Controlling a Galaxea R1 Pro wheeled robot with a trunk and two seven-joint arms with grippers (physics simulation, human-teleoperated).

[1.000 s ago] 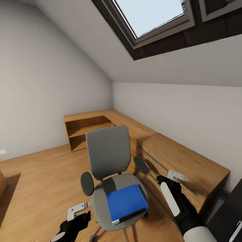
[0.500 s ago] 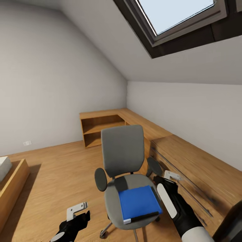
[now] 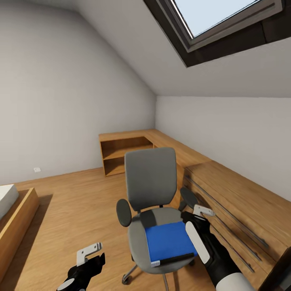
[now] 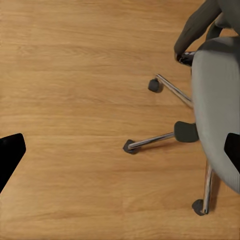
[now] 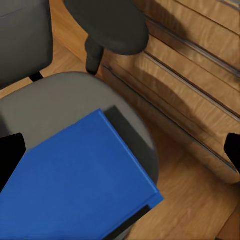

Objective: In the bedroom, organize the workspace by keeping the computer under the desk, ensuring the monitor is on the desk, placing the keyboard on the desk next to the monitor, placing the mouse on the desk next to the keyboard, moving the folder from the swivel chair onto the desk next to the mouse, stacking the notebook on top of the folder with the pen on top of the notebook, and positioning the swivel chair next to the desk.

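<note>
The swivel chair (image 3: 150, 180), grey with black armrests, stands on the wooden floor facing me. The bright blue folder (image 3: 169, 241) lies flat on its seat, its dark edge toward me. My right gripper (image 3: 199, 213) hangs open just above the folder's right side, by the chair's right armrest. In the right wrist view the folder (image 5: 75, 185) lies below the open right gripper (image 5: 120, 152), with the armrest (image 5: 107, 22) beyond. My left gripper (image 3: 89, 254) is open, low over the floor left of the chair. The left wrist view has the left gripper (image 4: 120, 152) above the chair's metal star base (image 4: 160, 140).
A light wooden chest of drawers (image 3: 238, 202) runs along the right wall, close behind the chair. An open wooden shelf unit (image 3: 121, 155) fills the far corner. A bed frame's corner (image 3: 14, 210) juts in at the left. A skylight (image 3: 218, 20) is overhead.
The camera has swung left, so the chair and drawers sit further right in the picture and the bed has come into view. The right gripper has come over the folder's right side, and the left is now farther from the chair.
</note>
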